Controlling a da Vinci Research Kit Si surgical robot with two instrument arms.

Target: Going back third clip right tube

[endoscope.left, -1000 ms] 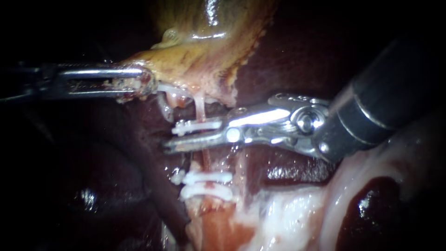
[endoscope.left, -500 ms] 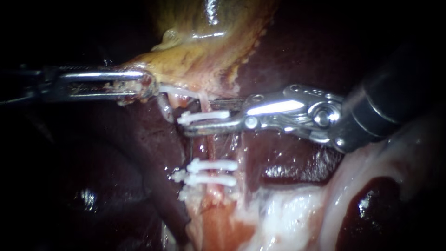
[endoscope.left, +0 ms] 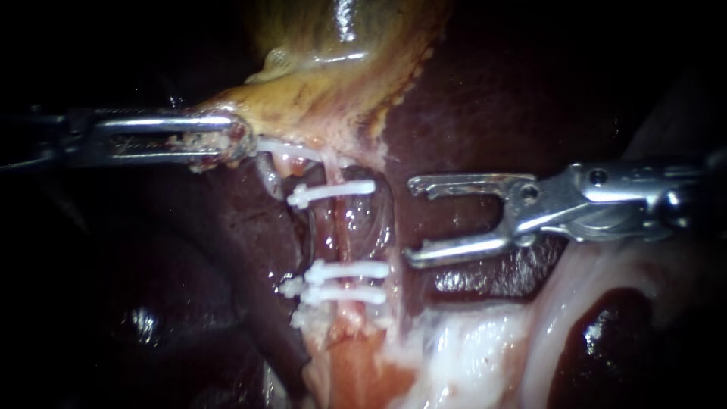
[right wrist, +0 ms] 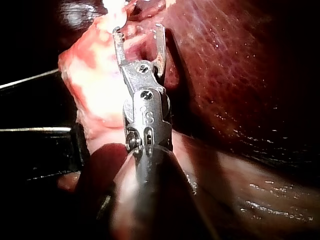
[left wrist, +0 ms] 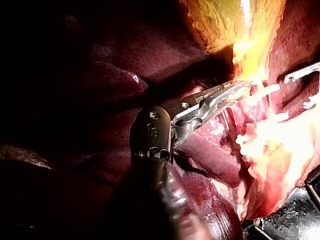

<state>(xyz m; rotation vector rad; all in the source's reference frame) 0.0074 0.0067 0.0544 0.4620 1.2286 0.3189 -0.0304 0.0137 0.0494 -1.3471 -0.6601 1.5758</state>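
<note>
A pale pink tube (endoscope.left: 342, 231) runs down from the yellow gallbladder (endoscope.left: 341, 68). Three white clips cross it: an upper clip (endoscope.left: 333, 191) and two close together lower down (endoscope.left: 344, 270). My right instrument (endoscope.left: 413, 220) is to the right of the tube, apart from it, its jaws open and empty. The right wrist view shows the same open, empty jaws (right wrist: 139, 31). My left instrument (endoscope.left: 241, 138) is shut on the gallbladder's lower edge and holds it toward the left; it also shows in the left wrist view (left wrist: 240, 87).
Dark red liver (endoscope.left: 492, 98) surrounds the tube on both sides. Pale whitish tissue (endoscope.left: 469, 341) lies below and to the right of the lower clips. A dark edge and thin metal rods (right wrist: 35, 129) show beside the tissue in the right wrist view.
My right instrument's jaws opened, left the upper clip on the tube and drew back to the right. The left instrument has kept its hold.
</note>
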